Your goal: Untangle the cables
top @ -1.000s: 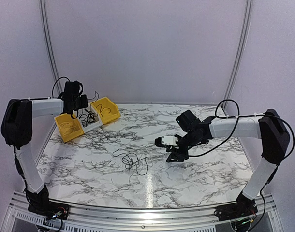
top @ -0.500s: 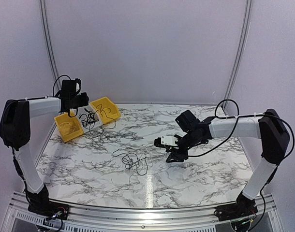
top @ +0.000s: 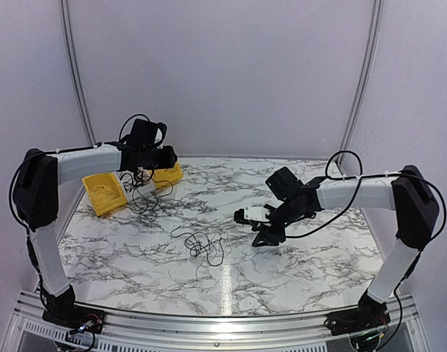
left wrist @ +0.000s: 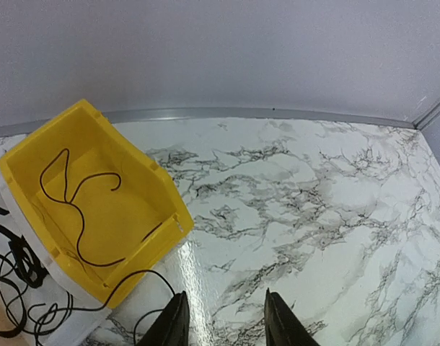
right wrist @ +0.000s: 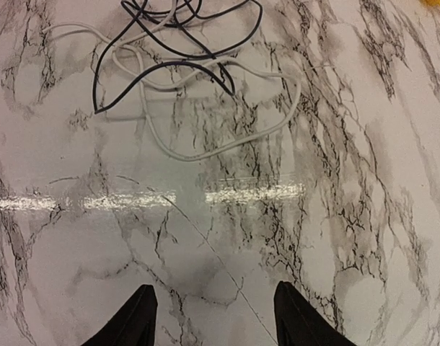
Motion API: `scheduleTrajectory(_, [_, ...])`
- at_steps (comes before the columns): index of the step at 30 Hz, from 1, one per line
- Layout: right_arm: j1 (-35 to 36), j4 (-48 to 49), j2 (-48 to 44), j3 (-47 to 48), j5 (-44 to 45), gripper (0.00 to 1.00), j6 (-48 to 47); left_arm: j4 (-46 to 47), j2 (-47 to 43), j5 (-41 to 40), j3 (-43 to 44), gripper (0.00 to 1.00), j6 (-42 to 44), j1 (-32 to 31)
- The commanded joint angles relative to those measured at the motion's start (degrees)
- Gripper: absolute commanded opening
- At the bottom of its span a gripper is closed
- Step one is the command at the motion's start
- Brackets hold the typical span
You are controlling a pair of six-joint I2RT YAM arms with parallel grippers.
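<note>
**Left tool (top: 167,157) and right tool (top: 264,236) both released; main tangle mid-tabletop**

Top view: I have the left tool up at the far left, hovering over the row of bins. It partly covers the right-hand yellow bin (top: 170,174). Thin black hanging cables (top: 141,196) trail from under that arm down to the marble just in front of the bins. From this view I cannot tell whether they are caught on anything. A second, left-hand yellow bin (top: 102,192) sits at the left end of the row. The tangle of cables (top: 201,246) lies in loose loops near the middle of the tabletop (top: 319,279). My right tool is low over the marble, near the tangle on its right and not touching it.

Left wrist view: the left fingers (left wrist: 175,323) stand apart with bare marble between them and nothing in their grip. To the left is the right-hand yellow bin, with one thin black strand (left wrist: 81,216) snaking across its floor. Beside it on the left I see the edge of a white tray (left wrist: 5,205) and more bunched black cable (left wrist: 18,277).

Right wrist view: the right fingers (right wrist: 137,321) are spread, holding nothing, with only marble between them. The tangle sits at the far side of this view, well ahead of the fingertips. It is made of dark strands wound together with a pale cable (right wrist: 205,150).
</note>
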Motion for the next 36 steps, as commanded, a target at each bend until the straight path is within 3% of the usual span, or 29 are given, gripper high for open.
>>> scheduleTrajectory(1, [0.59,-0.57,-0.61,2.21,0.87,0.56,-0.30,-6.52,1.73,-8.10,0.20,0.41,-6.74,-2.96])
scheduleTrajectory(6, [0.54,-0.75,-0.70,2.29,0.86,0.56,-0.34,-8.63,5.82,-13.30,0.66,0.48,-13.62,-3.86])
scheduleTrajectory(11, [0.54,-0.78,-1.09,2.21,1.07,0.56,-0.44,-8.49,11.56,-10.41,3.19,0.46,-14.75,-3.97])
scheduleTrajectory(20, [0.57,-0.94,-0.77,2.30,1.13,0.56,-0.65,-7.84,19.80,-15.16,9.19,0.42,-13.11,-3.93])
scheduleTrajectory(28, [0.60,-0.87,-0.68,2.21,1.66,0.56,-0.64,-7.87,23.31,-17.03,12.42,0.21,-10.35,-3.54])
scheduleTrajectory(33, [0.55,-0.83,-0.66,2.21,1.74,0.56,-0.72,-7.87,18.73,-17.29,9.75,0.03,-7.60,-3.25])
scheduleTrajectory(36, [0.60,-0.82,-0.74,2.21,1.83,0.56,-0.73,-8.00,13.55,-16.23,7.55,0.00,-3.73,-3.25])
